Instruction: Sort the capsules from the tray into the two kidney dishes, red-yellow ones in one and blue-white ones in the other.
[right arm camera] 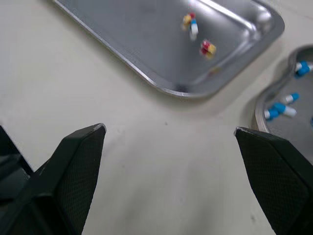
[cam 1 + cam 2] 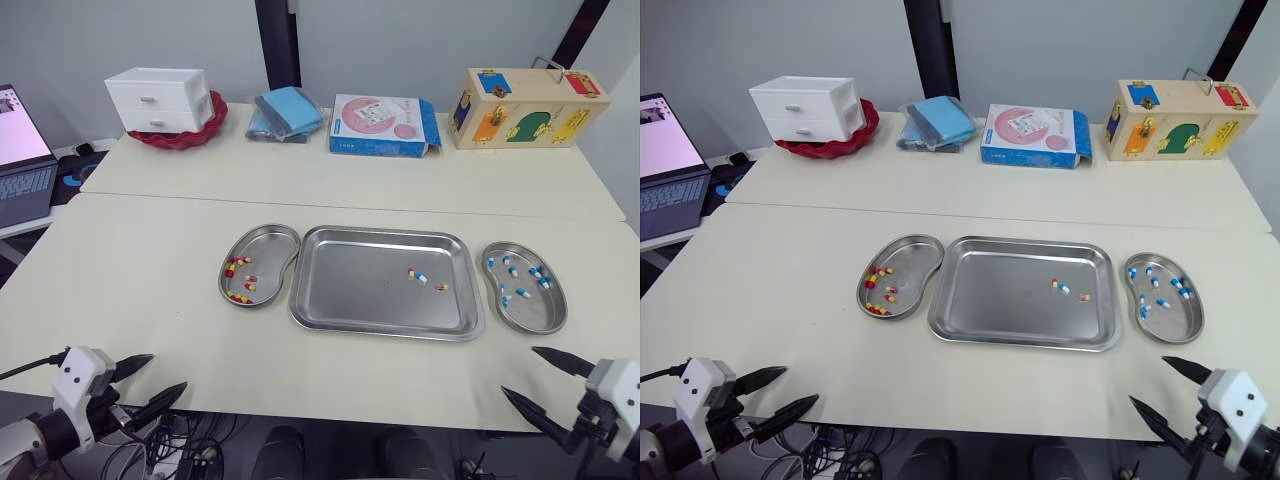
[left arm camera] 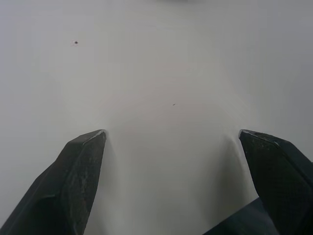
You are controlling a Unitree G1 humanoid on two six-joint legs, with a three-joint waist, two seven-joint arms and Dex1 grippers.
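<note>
Three capsules (image 2: 420,278) sit in your tray (image 2: 350,285).
Two red-yellow, one blue-white; left dish (image 2: 272,246) holds red-yellows, right dish (image 2: 536,312) blue-whites. Your left gripper (image 2: 167,371) and right gripper (image 2: 519,370) hang spread apart at the surface (image 2: 150,260) edge.

- A rectangular stainless-steel tray (image 2: 350,295) lies flat, holding two red-yellow capsules (image 2: 441,287) and one blue-white capsule (image 2: 421,278) right of its middle.
- The left steel kidney dish (image 2: 270,248), just beside the tray, holds several red-yellow ones.
- The right steel kidney dish (image 2: 537,312) holds several blue-white ones.
</note>
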